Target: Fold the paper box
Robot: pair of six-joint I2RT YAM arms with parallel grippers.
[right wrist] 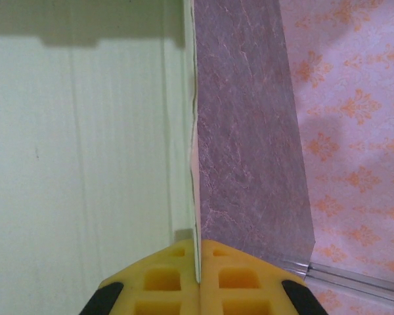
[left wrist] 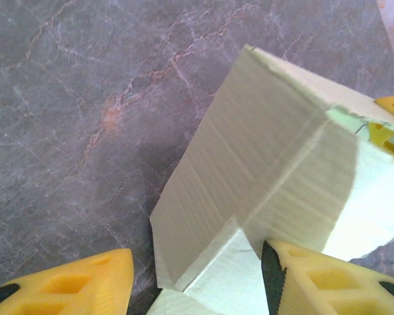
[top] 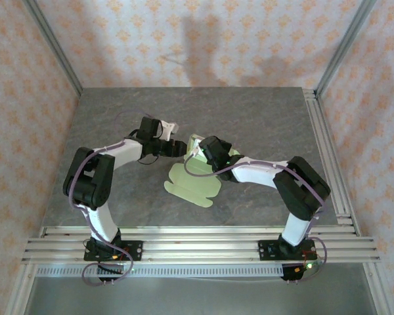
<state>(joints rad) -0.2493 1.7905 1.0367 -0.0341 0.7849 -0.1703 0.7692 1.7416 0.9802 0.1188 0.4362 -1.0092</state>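
Note:
The paper box is a pale yellow-green die-cut card lying mid-table, with its far part folded up. My right gripper is shut on the upper edge of a raised wall; in the right wrist view the thin card runs edge-on into the closed fingertips. My left gripper is just left of it, open. In the left wrist view its two yellow fingers straddle a folded corner of the box. The right-hand finger touches the card and the left-hand one stands apart. The right gripper's yellow fingers show at the card's far edge.
The grey stone table has aluminium rails along its near edge and right side. Patterned walls close in the back and sides. Both arms reach in toward the middle, their wrists close together.

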